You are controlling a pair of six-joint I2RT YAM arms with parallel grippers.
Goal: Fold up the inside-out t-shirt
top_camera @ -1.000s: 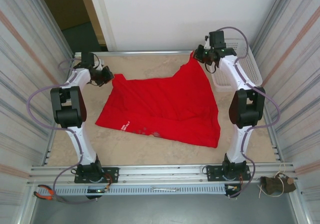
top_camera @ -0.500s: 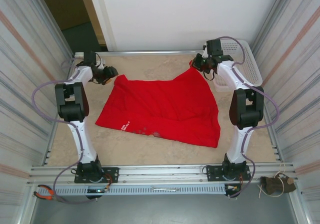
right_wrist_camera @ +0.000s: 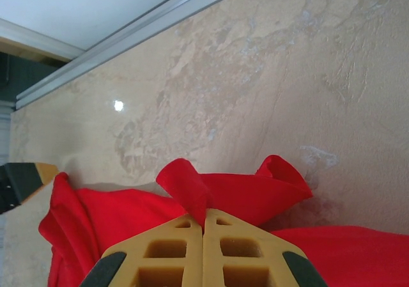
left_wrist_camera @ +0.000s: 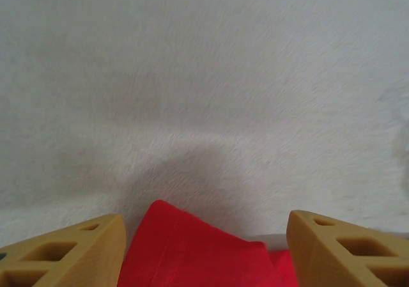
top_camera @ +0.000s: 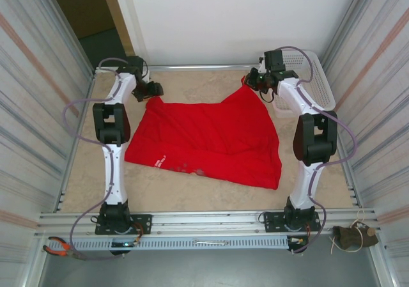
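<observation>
The inside-out t-shirt (top_camera: pixel 204 137) is bright red and lies spread over the middle of the table, with a small pale print near its front left edge. My right gripper (top_camera: pixel 251 82) is at the far right, shut on the shirt's far right corner. In the right wrist view a fold of red cloth (right_wrist_camera: pixel 255 194) rises from between the closed right gripper (right_wrist_camera: pixel 204 213). My left gripper (top_camera: pixel 152 90) hovers at the shirt's far left corner. Its tan fingers (left_wrist_camera: pixel 70 252) stand wide apart, and a red corner (left_wrist_camera: pixel 192 248) lies loose between them.
A white mesh basket (top_camera: pixel 307 76) stands at the far right beside the right arm. Ribbed metal walls close in both sides and a white wall runs along the back. Orange-handled pliers (top_camera: pixel 57 247) lie on the front rail at the left.
My left gripper has opened, let go of the shirt's far left corner and swung back and to the right. The right gripper lowered its corner a little, then held still.
</observation>
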